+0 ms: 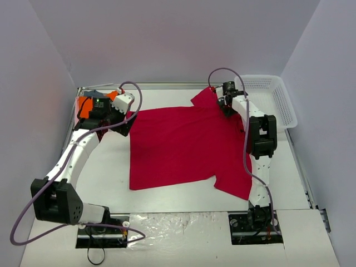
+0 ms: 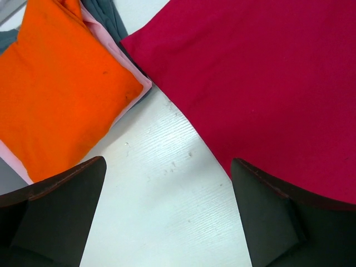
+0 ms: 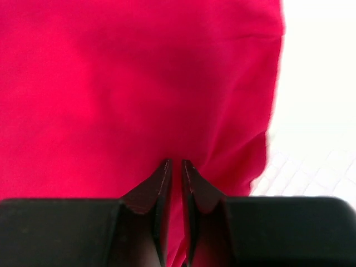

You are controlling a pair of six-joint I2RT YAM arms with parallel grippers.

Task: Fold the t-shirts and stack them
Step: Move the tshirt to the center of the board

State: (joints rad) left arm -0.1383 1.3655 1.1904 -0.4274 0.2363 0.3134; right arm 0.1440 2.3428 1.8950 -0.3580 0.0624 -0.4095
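Note:
A large crimson-red t-shirt (image 1: 178,144) lies spread flat across the middle of the table, one sleeve toward the near right. Its far right shoulder (image 1: 204,95) is pinched up by my right gripper (image 1: 225,103). In the right wrist view the right gripper (image 3: 176,164) has its jaws almost together, with red t-shirt (image 3: 139,83) cloth in the narrow slit between them. My left gripper (image 2: 167,206) stands wide open over bare table, between the red t-shirt's edge (image 2: 267,78) and a folded stack: orange (image 2: 61,94) on top, pale pink (image 2: 142,78) and grey-blue (image 2: 111,16) beneath.
A white mesh basket (image 1: 278,100) stands at the far right, just behind the right arm. The folded stack (image 1: 84,105) sits in the far left corner, near the table's raised rim (image 1: 78,92). White walls close in three sides.

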